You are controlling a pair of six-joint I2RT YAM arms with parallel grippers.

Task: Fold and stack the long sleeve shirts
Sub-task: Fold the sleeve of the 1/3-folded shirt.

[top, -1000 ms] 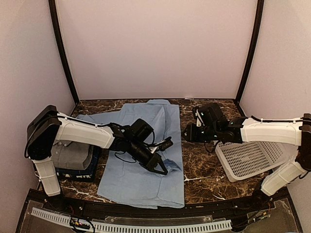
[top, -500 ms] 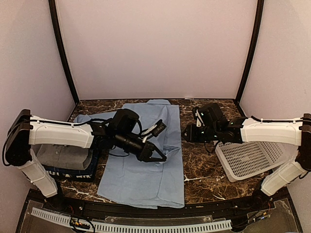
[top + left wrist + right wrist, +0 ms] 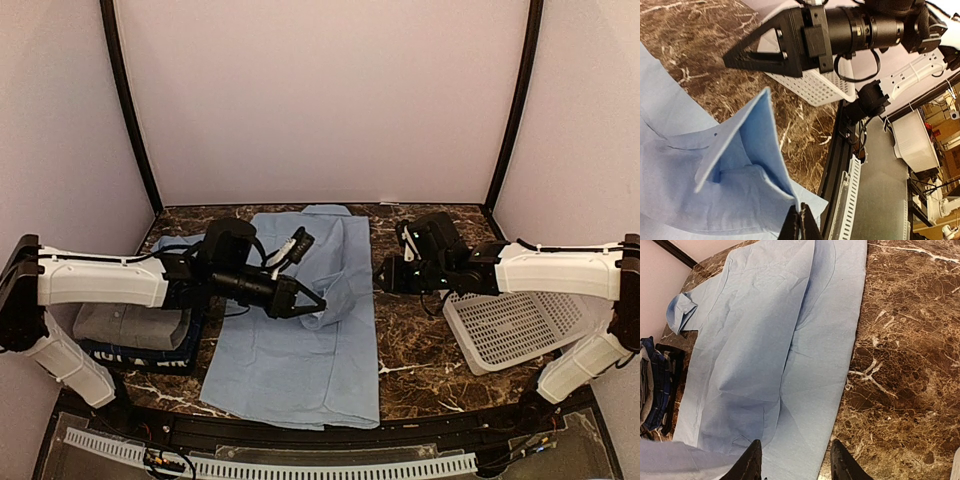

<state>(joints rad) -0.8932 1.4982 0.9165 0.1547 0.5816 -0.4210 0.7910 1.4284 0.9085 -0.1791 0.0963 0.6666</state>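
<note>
The light blue shirt (image 3: 290, 370) lies spread flat across the middle of the table. My left gripper (image 3: 312, 303) is shut on one of its sleeve cuffs (image 3: 747, 150) and holds it lifted above the shirt body; the fingertips (image 3: 800, 222) pinch the cloth edge. My right gripper (image 3: 383, 273) is open and empty, hovering just off the shirt's right edge (image 3: 840, 340); one finger shows over the cloth, the other over the marble. The grey shirt (image 3: 125, 325) lies folded on the dark navy shirt (image 3: 150, 357) at the left.
A white lattice basket (image 3: 520, 330) lies at the right, partly under the right arm, and shows in the left wrist view (image 3: 815, 92). The other sleeve's cuff (image 3: 682, 312) lies at the shirt's far left. Bare marble (image 3: 910, 365) shows right of the shirt.
My left gripper has pulled back toward the left and away from the table's near edge, carrying the sleeve cuff over the shirt body. The right arm has not moved.
</note>
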